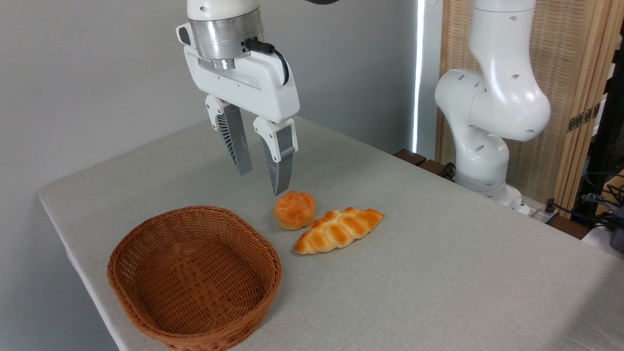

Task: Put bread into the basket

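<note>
Gripper: the claw [263, 183] hangs above the table with its two ribbed fingers [235, 144] pointing down and spread apart, nothing between them; the fingertips are off the cloth.
Gripper place: over the middle of the table, nearer the far edge than the near one; the right fingertip shows just above and to the left of the bun.
Bun: the round orange bun [294, 209] with a swirled top sits on the table, untouched, about mid-table, outside the basket.
Loaf: a braided golden loaf [339, 229] lies just right of the bun, slanted, its far end toward the right edge; whether it touches the bun I cannot tell.
Basket: the oval brown wicker basket [146, 297] stands by the near left corner of the table, low-walled, with nothing in it; the bun is near its far right rim but apart from it.
Table: covered in a plain grey cloth [438, 273]; the left corner is rounded.
Arm: the white arm base [482, 161] stands beyond the right far edge of the table.
</note>
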